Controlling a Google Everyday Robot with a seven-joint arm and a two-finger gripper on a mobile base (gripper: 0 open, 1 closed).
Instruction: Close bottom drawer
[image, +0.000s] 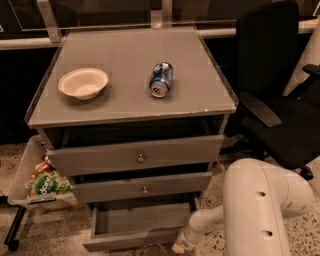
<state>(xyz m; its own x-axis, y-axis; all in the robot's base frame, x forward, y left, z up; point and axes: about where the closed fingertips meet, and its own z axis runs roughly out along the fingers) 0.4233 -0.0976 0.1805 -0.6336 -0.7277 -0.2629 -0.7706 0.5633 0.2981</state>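
Note:
The bottom drawer (140, 220) is the lowest of three grey drawers and stands pulled out, a shallow bare tray with a round pull on its front panel (132, 241). Above it are the middle drawer (145, 187) with a small knob and the top drawer (137, 156) with a round knob. My white arm (260, 210) reaches down at the lower right. The gripper (176, 248) is at the bottom edge of the view, at the right end of the bottom drawer's front panel; it is mostly cut off.
A white bowl (83, 83) and a blue can (161, 79) lying on its side rest on the cabinet top (130, 102). A black office chair (280, 110) stands at the right. A bin with snack bags (42, 182) sits at the left.

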